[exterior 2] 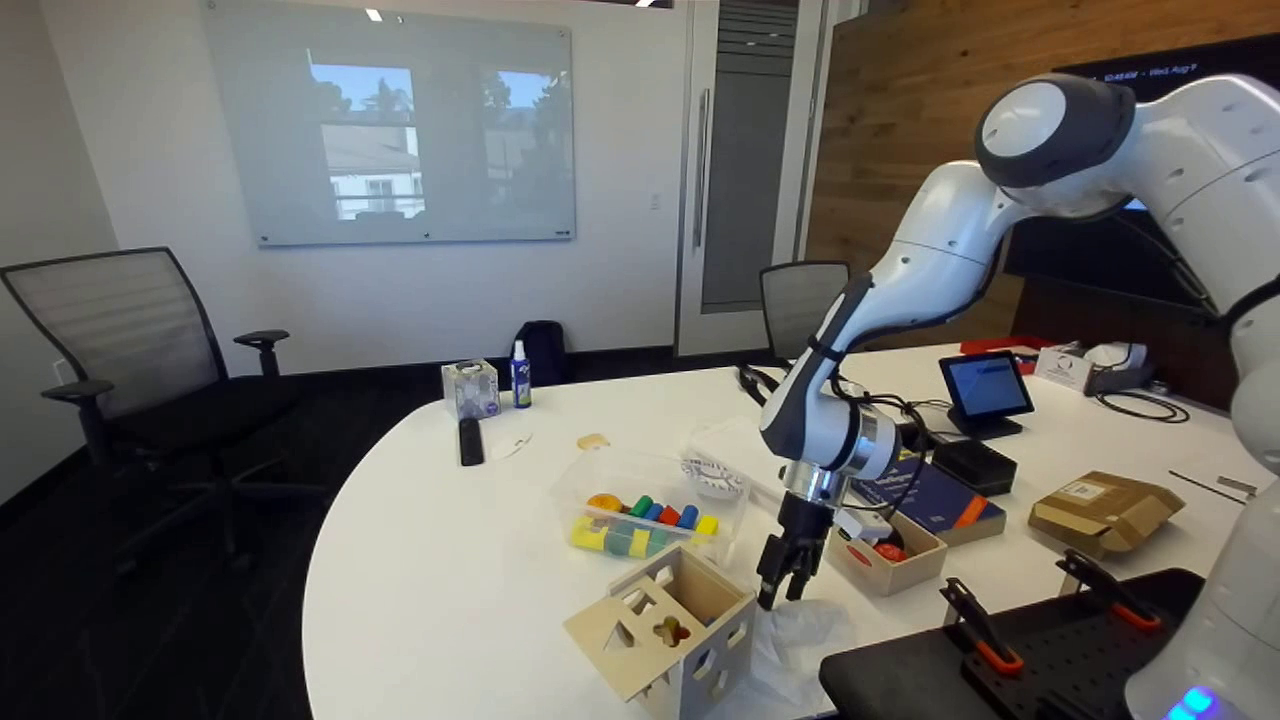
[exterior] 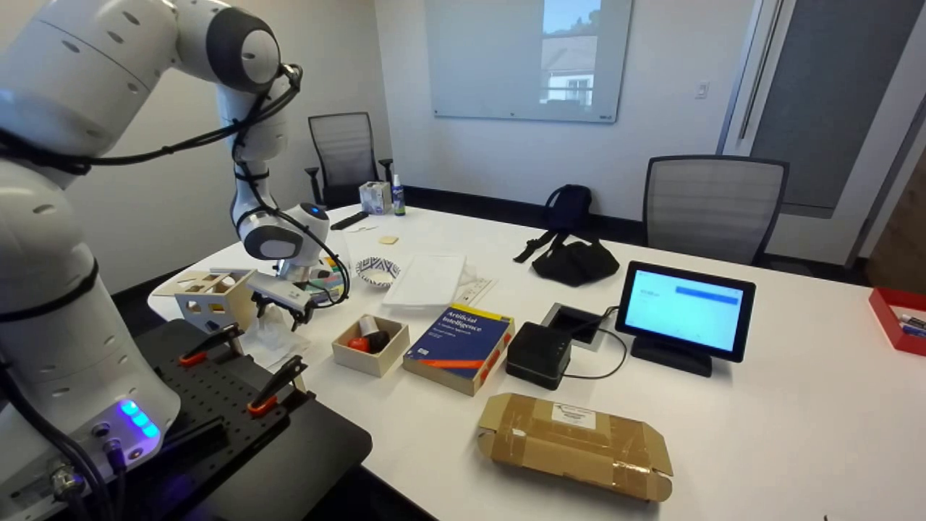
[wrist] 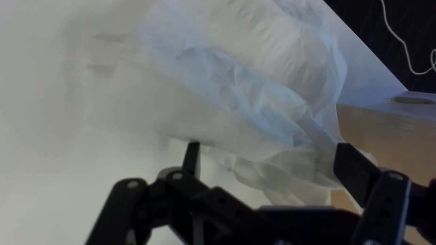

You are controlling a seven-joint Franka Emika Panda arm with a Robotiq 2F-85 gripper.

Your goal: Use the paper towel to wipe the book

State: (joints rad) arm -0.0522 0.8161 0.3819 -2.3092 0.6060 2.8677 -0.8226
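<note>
The paper towel is a white crumpled sheet on the table beside the wooden shape box. In the exterior views it shows below my gripper (exterior: 273,339) (exterior 2: 800,635), and it fills much of the wrist view (wrist: 238,85). My gripper (exterior: 295,315) points down just above the paper towel; it also shows in an exterior view (exterior 2: 782,592). In the wrist view the gripper's fingers (wrist: 267,149) are wide apart, with folds of the towel between and beyond them. Whether the fingertips touch it, I cannot tell. The dark blue book (exterior: 459,341) (exterior 2: 930,495) lies flat, away from the gripper.
The wooden shape box (exterior 2: 690,640) stands close beside the gripper. A small wooden tray (exterior: 370,346) with items lies between gripper and book. A black box (exterior: 539,354), a tan package (exterior: 575,445) and a lit tablet (exterior: 687,311) stand further off. Clamps (exterior: 278,387) rise from the robot's base plate.
</note>
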